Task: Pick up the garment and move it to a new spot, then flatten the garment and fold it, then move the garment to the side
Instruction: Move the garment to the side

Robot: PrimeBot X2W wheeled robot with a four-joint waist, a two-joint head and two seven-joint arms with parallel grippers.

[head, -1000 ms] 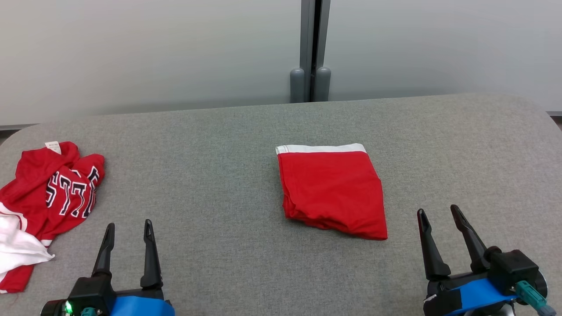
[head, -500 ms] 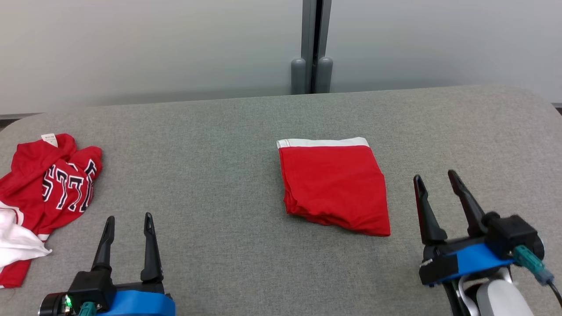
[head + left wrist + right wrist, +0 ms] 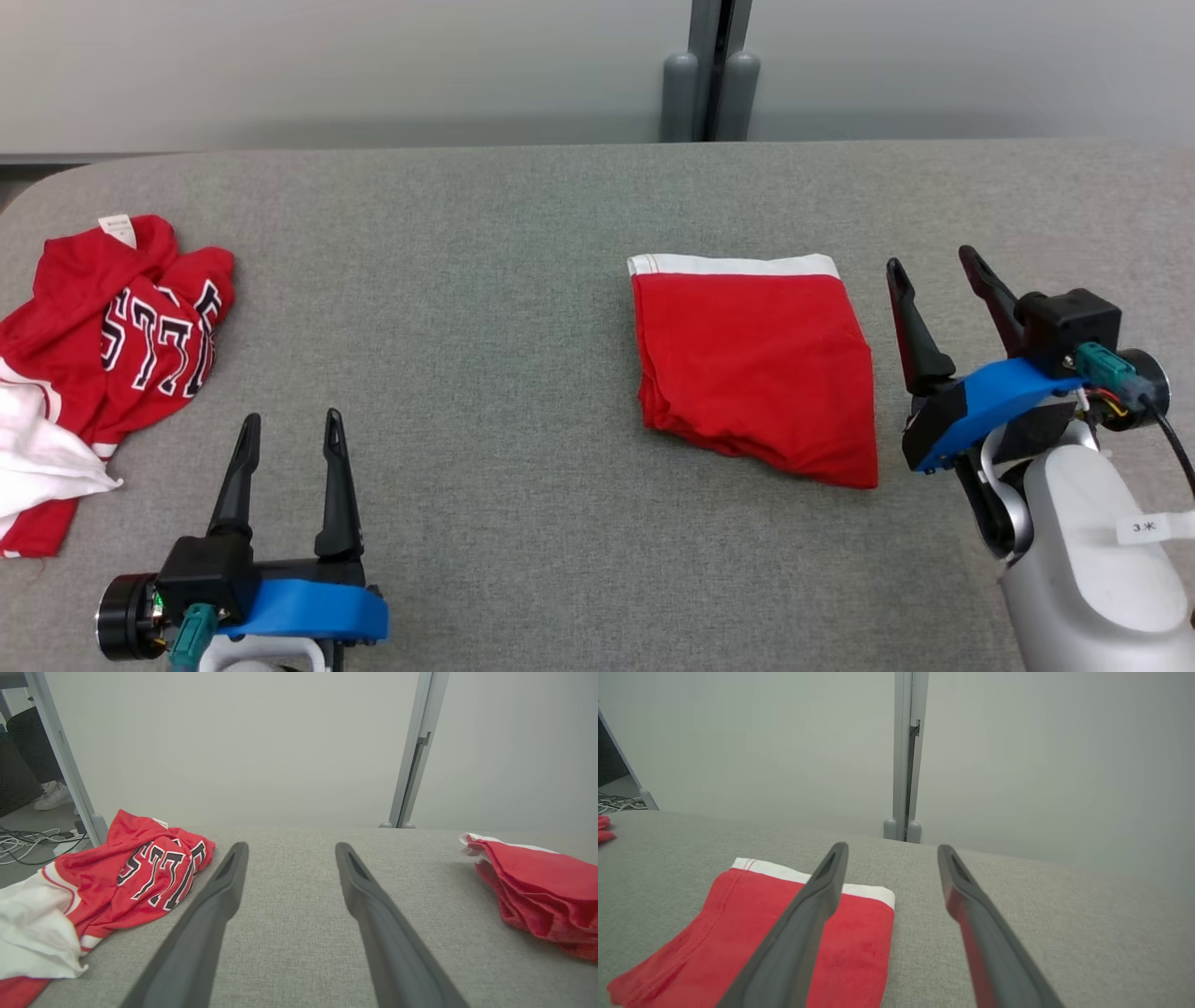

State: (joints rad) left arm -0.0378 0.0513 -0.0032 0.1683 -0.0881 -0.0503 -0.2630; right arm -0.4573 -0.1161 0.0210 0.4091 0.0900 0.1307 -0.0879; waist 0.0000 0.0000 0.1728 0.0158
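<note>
A folded red garment (image 3: 756,364), a soft cloth rectangle with a white band along its far edge, lies flat on a grey fabric-covered table (image 3: 485,280). The right gripper (image 3: 929,257) hovers just beside it, with the cloth directly to that gripper's left. Its two long dark fingers are spread wide and hold nothing. In the right wrist view the garment (image 3: 859,933) lies below and to the left of the fingers, and no contact can be made out. The garment's nearest side edge runs roughly in line with those fingers, pointing away from the robot, and the cloth looks slightly longer along that line than across it. The left gripper (image 3: 291,417) also has its fingers spread and empty. It is well apart from the folded garment, which lies ahead and far to its right. The right arm is therefore clearly the nearer one. The fold looks finished, so the move to the side appears to be what remains. There are two garments: the folded one and a crumpled red jersey (image 3: 121,327) with white trim and dark outlined lettering, ahead and to the left of the left gripper. There are two grippers and one table.
</note>
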